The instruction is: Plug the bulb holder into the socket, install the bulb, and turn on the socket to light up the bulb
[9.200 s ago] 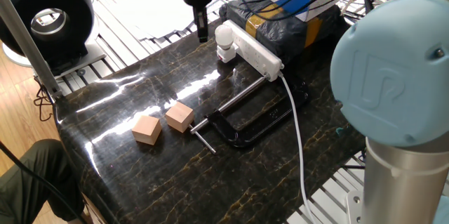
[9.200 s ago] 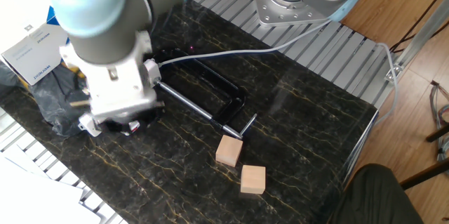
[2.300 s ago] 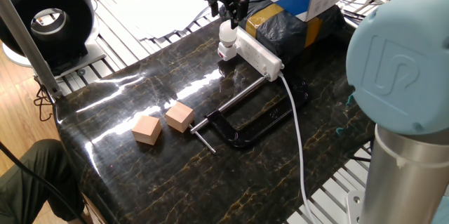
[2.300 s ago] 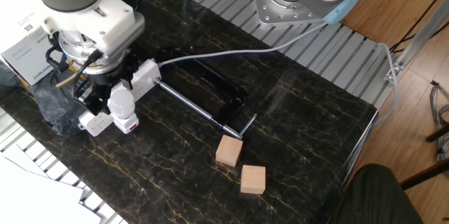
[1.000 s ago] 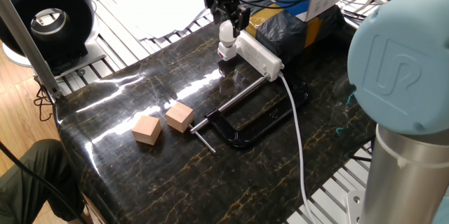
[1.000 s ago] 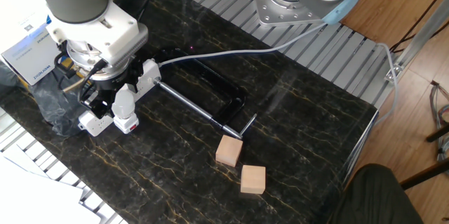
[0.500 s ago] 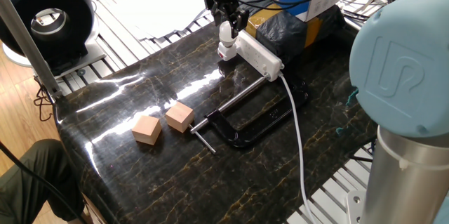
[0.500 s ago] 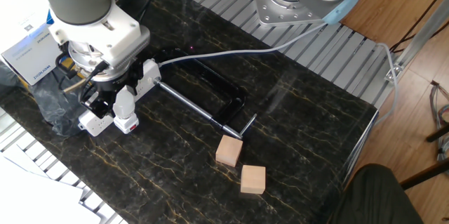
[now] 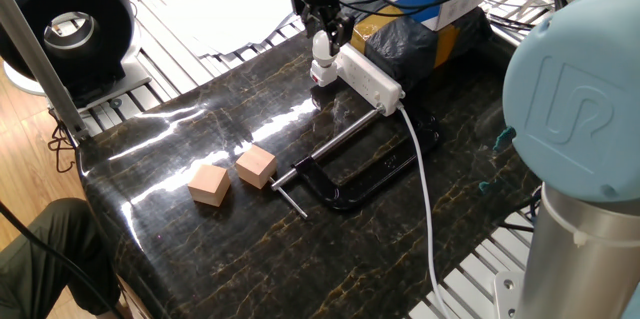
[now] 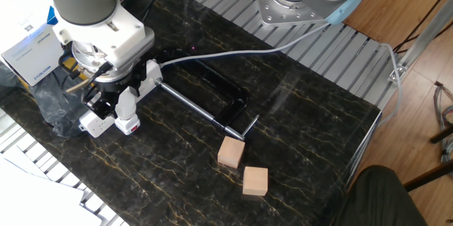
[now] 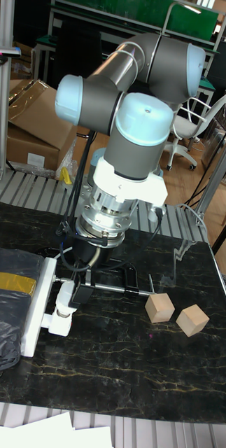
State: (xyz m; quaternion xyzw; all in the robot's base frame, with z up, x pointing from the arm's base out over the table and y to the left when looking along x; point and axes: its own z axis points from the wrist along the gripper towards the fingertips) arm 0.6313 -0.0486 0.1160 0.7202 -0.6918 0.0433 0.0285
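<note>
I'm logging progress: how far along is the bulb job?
Done: the bulb holder sits plugged into the power strip. In hand: the pincer is closed on the bulb at the holder. Left: switching the strip on; the bulb looks unlit.

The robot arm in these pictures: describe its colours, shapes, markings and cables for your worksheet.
The arm has thick grey cylindrical links with pale blue rounded joint caps, one embossed with a UR logo. A white flange and ribbed metallic ring lead to a small black gripper. Black cables loop beside the wrist.
</note>
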